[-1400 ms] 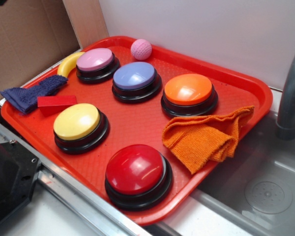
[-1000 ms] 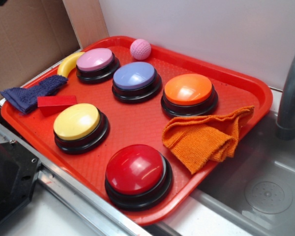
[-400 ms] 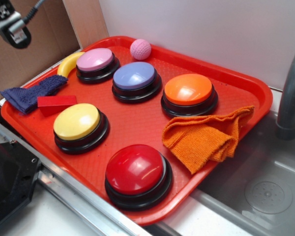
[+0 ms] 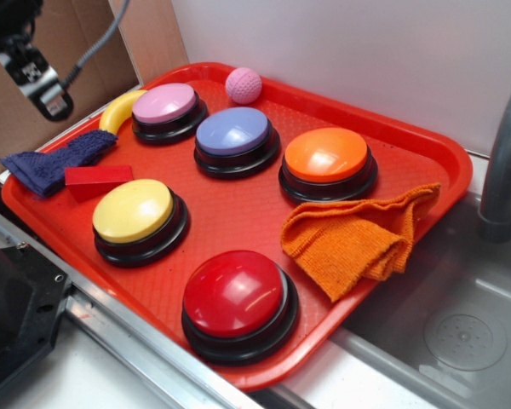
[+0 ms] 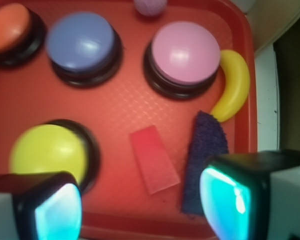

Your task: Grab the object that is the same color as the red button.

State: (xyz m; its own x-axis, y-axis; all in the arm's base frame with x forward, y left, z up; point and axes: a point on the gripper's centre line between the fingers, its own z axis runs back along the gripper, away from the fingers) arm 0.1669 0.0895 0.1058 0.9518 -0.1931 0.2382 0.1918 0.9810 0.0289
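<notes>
Presently: red block (image 5: pixel 154 159), flat on the red tray (image 4: pixel 238 213), between yellow button (image 5: pixel 47 152) and dark blue cloth (image 5: pixel 204 167), just beside the cloth. Red button (image 4: pixel 235 292), near front edge. My pincer (image 5: pixel 140 207): wide open, empty, hovering above the block. Advice: descend straight, align jaws across the block's narrow width, and keep the cloth out of the grip.

Five buttons (image 4: pixel 234 132), two cloths (image 4: pixel 358 234), apparently one block (image 4: pixel 98 177).
</notes>
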